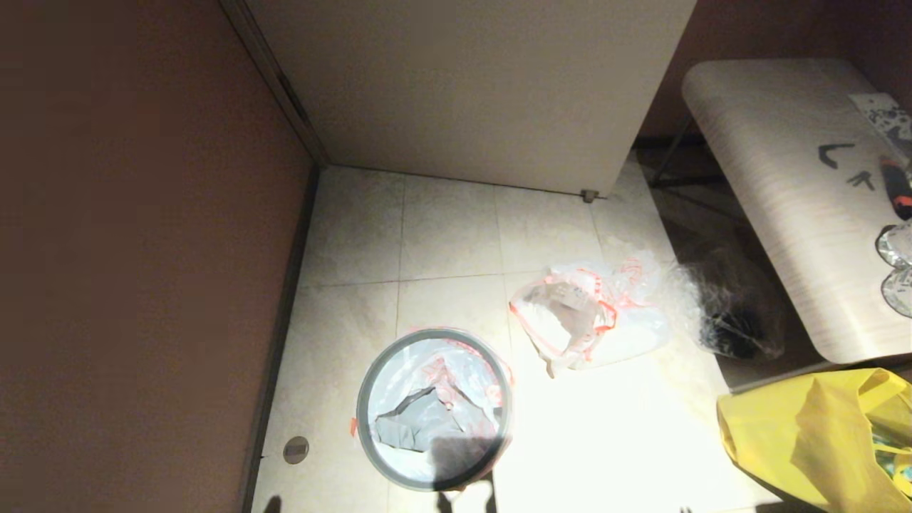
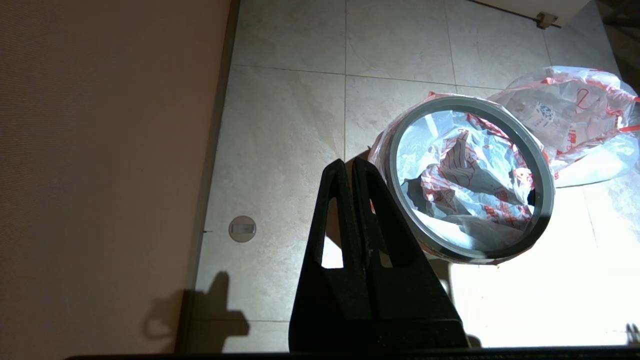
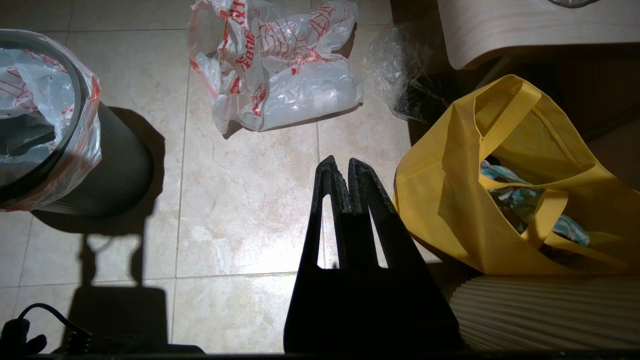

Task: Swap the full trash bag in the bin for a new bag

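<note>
Closed and empty, the left gripper [image 2: 352, 167] and right gripper [image 3: 340, 167] hang above the floor. Low in the head view, the bin [image 1: 433, 408] holds the new bag [image 1: 442, 399]; its loose rim could slip. Upper right lies the full trash bag [image 1: 591, 317], which might spill bottles.

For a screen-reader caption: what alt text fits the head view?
A round grey bin lined with a white, red-printed bag stands on pale floor tiles. A bulging matching bag lies beside it, and a yellow bag sits near a pale table.
</note>
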